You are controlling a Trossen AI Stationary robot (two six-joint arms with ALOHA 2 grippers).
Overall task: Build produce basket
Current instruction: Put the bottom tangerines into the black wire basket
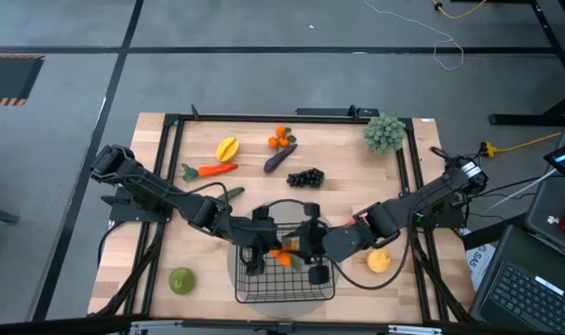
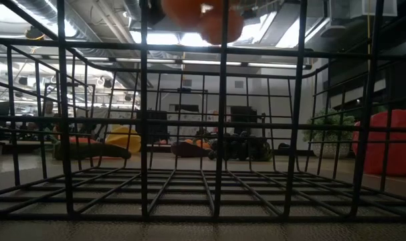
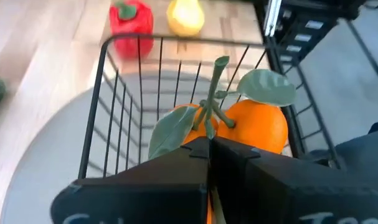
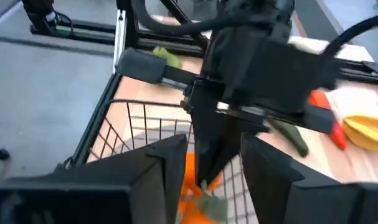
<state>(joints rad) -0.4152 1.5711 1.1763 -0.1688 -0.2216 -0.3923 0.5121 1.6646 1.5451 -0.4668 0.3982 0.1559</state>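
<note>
From above, both arms meet over the black wire basket [image 1: 287, 288], which sits on a grey round mat [image 1: 234, 270] at the near edge of the wooden table [image 1: 347, 200]. The left gripper [image 1: 263, 249] hangs over the basket's left half, its fingers closed tight on a leafy pair of oranges [image 1: 283, 253], seen here only as a small orange spot above the mesh. The left wrist view makes that grasp plain: the two dark fingers [image 3: 176, 168] are pressed together on the oranges [image 3: 254, 124] just below the green stem and leaves, with the basket's open top right under the fruit. It also catches a red pepper [image 3: 131, 18] and a yellow lemon [image 3: 185, 15] lying beyond the far rim, outside the basket. The low view, looking through the mesh [image 2: 142, 134], shows the basket floor bare and the oranges [image 2: 219, 20] hanging up at rim height, not touching the wire. The right gripper [image 1: 316, 259] hovers over the basket's right half; the right wrist view shows its own fingers [image 4: 154, 171] partly open with the oranges in view between them, facing the left gripper [image 4: 207, 171]. The overhead view shows the rest of the produce: starfruit [image 1: 226, 148], carrot [image 1: 210, 170], eggplant [image 1: 280, 156], grapes [image 1: 305, 177], a second orange cluster [image 1: 281, 138] and a green fruit [image 1: 181, 280].
</note>
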